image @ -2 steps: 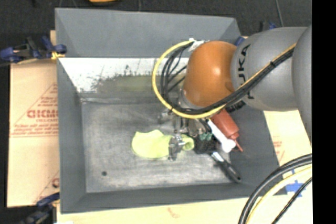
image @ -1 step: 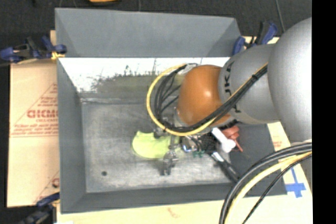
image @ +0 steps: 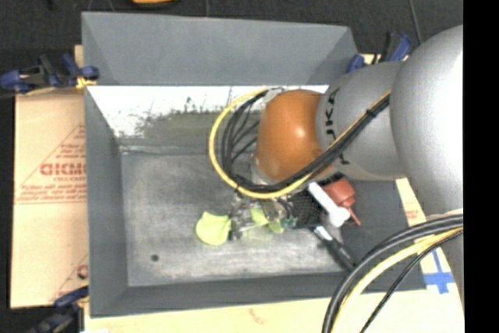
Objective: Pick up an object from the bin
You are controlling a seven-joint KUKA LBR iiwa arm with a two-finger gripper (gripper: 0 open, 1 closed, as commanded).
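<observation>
The arm's orange cover point(image: 287, 138) hangs over the grey bin point(image: 109, 191) and serves here as the landmark. Yellow and black cables point(image: 226, 144) loop round the cover's left side.

Straight below the cover, the gripper point(image: 248, 219) is down near the bin floor. Its metal parts are crowded together in shadow, so I cannot tell whether the jaws are apart or together.

Below and to the left of the cover lies a yellow-green lump point(image: 212, 229), flat on the floor and just beside the gripper's left side. Whether they touch cannot be made out. The lump is rounded and only slightly longer than it is wide. Its long axis runs roughly left to right across the view, and its right end faces the gripper. Neither end reads clearly as a tip, so it points no particular way.

A smaller green bit point(image: 275, 226) sits below the cover on the gripper's other side. Whether it belongs to the lump is unclear.

Below and to the right of the cover lie a red piece point(image: 341, 193) and a white bar point(image: 327, 207), the bar slanting down to the right. A black thing point(image: 334, 244) lies lower still.
</observation>
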